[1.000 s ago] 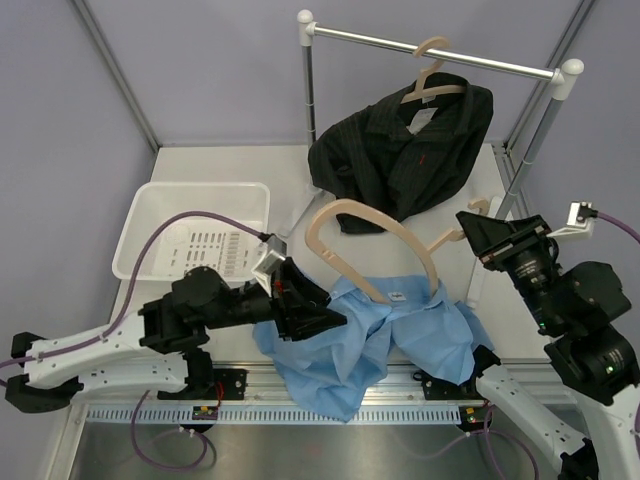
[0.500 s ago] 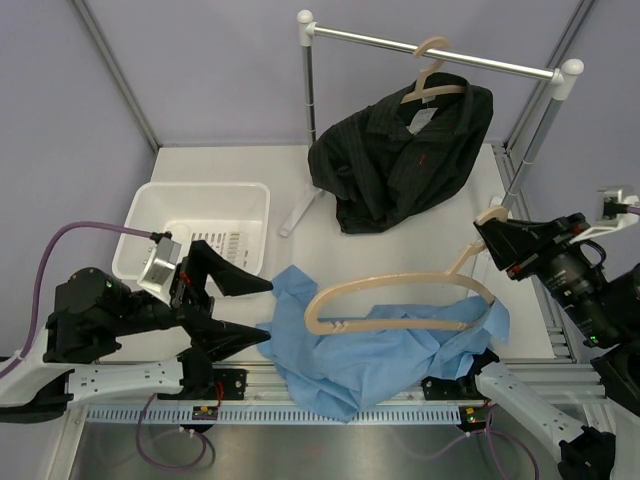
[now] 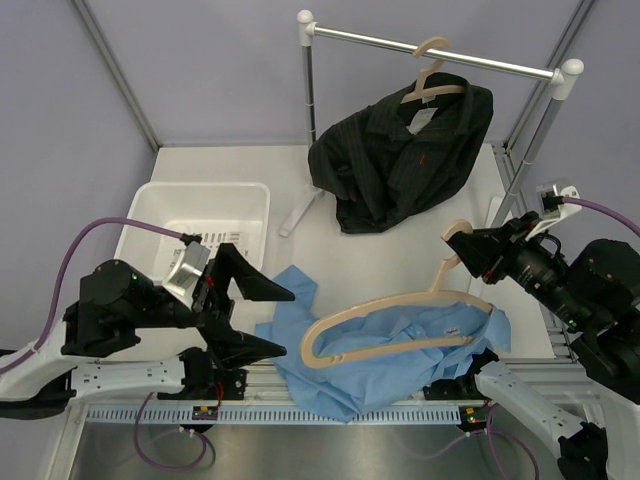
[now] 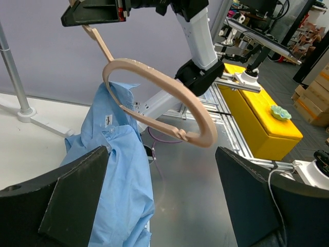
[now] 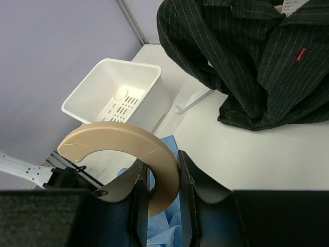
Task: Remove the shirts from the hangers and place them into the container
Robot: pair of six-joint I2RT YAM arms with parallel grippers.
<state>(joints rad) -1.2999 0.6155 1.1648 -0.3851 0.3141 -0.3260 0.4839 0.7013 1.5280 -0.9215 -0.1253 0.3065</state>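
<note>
the work is sitting in the first half of the task: freeing the light blue shirt (image 3: 330,385) from the beige hanger (image 5: 118,134). the shirt is lying crumpled at the near edge of the table (image 3: 400,250), between the two arm bases. its collar is looking caught over one end of the hanger in the left wrist view, so it is probably not fully off. the container (image 3: 135,232) is standing at the left edge, holding nothing that is showing. the black pinstriped shirt (image 3: 400,160) is hanging on the second hanger (image 3: 432,75) from the rail (image 3: 440,52) at the far edge.

the next move is likely calling for the left arm to grip the free end of the hanger while the right arm is keeping the hanger raised, then to carry the shirt left into the container. loose fabric is tending to snag on the hanger's end, so a firm grip is mattering.

the right gripper (image 5: 160,172) is pinching the beige hanger at its curved neck, jaws pressed against both sides. the left gripper (image 3: 272,318) is hovering just beside the shirt's left edge with jaws spread wide, holding nothing.
</note>
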